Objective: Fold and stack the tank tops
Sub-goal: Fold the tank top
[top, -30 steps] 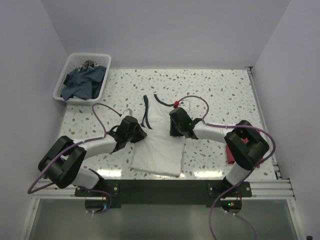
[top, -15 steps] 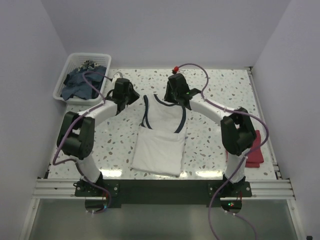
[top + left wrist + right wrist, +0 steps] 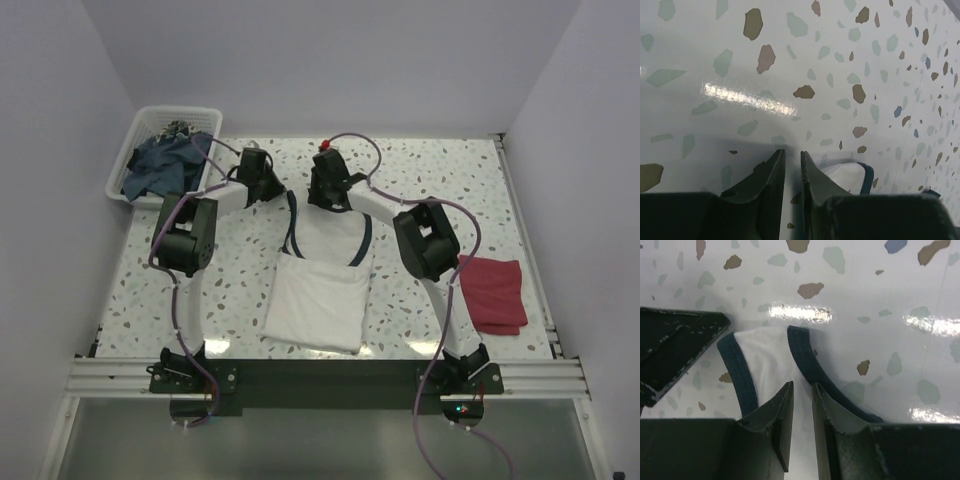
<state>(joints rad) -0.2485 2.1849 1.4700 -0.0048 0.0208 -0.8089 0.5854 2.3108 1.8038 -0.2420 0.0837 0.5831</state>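
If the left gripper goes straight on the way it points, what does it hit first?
Probably just the table: the left gripper tilts down at bare speckled surface, nothing lying ahead. The strap of the white tank top is off to the side, out of line.

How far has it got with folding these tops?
The dark red tank top looks folded already, lying at the right. The white tank top is in hand: flat on the table, the right fingers pinching a strap. Left to do: folding it and stacking both.
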